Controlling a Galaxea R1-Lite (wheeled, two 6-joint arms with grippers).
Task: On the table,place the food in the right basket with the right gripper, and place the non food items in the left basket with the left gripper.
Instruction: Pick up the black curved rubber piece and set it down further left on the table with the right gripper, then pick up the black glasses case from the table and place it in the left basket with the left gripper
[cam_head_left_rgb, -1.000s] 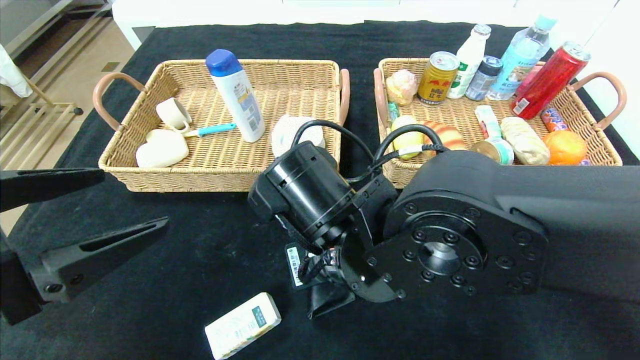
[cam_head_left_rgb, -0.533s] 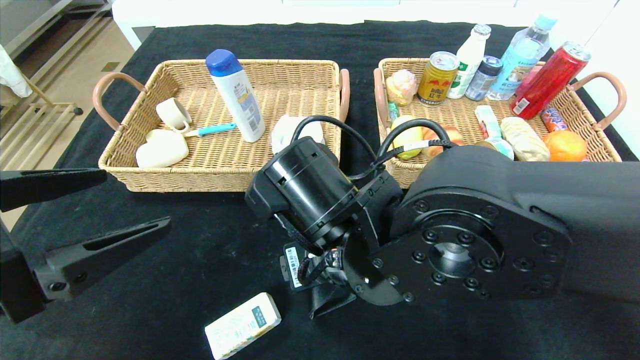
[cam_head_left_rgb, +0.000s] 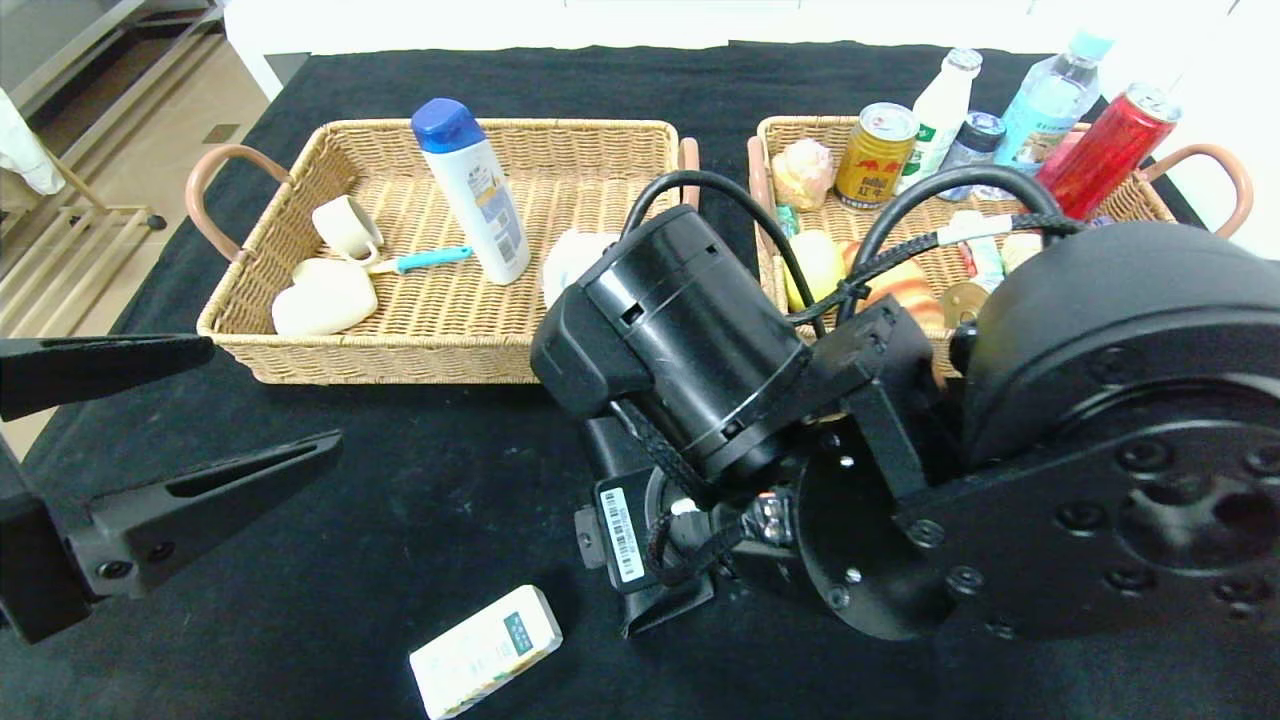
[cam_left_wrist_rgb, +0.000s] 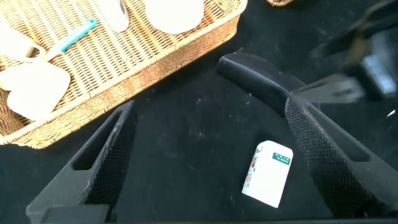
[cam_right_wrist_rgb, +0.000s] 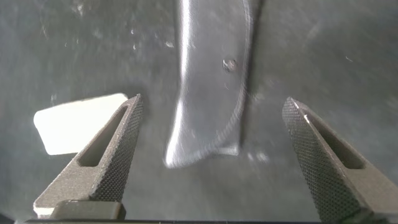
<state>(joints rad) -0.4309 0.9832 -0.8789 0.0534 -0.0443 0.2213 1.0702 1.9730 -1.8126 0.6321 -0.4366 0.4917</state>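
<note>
The small white carton (cam_head_left_rgb: 485, 650) (cam_left_wrist_rgb: 268, 173) with the green label lies on the black cloth at the front. The black glasses case (cam_head_left_rgb: 665, 605) (cam_right_wrist_rgb: 211, 81) lies beside it, right under my right gripper (cam_right_wrist_rgb: 212, 99), which hangs open above it without touching. The right arm hides that gripper in the head view. My left gripper (cam_head_left_rgb: 270, 395) (cam_left_wrist_rgb: 210, 106) stands open and empty at the front left. The white shampoo bottle (cam_head_left_rgb: 470, 190) stands in the left basket (cam_head_left_rgb: 440, 360). The lemon (cam_head_left_rgb: 815, 265) and croissant (cam_head_left_rgb: 905, 285) lie in the right basket (cam_head_left_rgb: 790, 125).
The left basket also holds a cup (cam_head_left_rgb: 345, 228), a pale heart-shaped dish (cam_head_left_rgb: 325, 297) and a blue-handled tool (cam_head_left_rgb: 420, 260). Cans (cam_head_left_rgb: 875, 155) and bottles (cam_head_left_rgb: 1045, 105) stand along the right basket's far side. My right arm (cam_head_left_rgb: 1000, 450) covers the table's right front.
My right arm has risen toward the camera and now hides more of the right basket. The glasses case and carton have stayed in place. The left arm has not moved.
</note>
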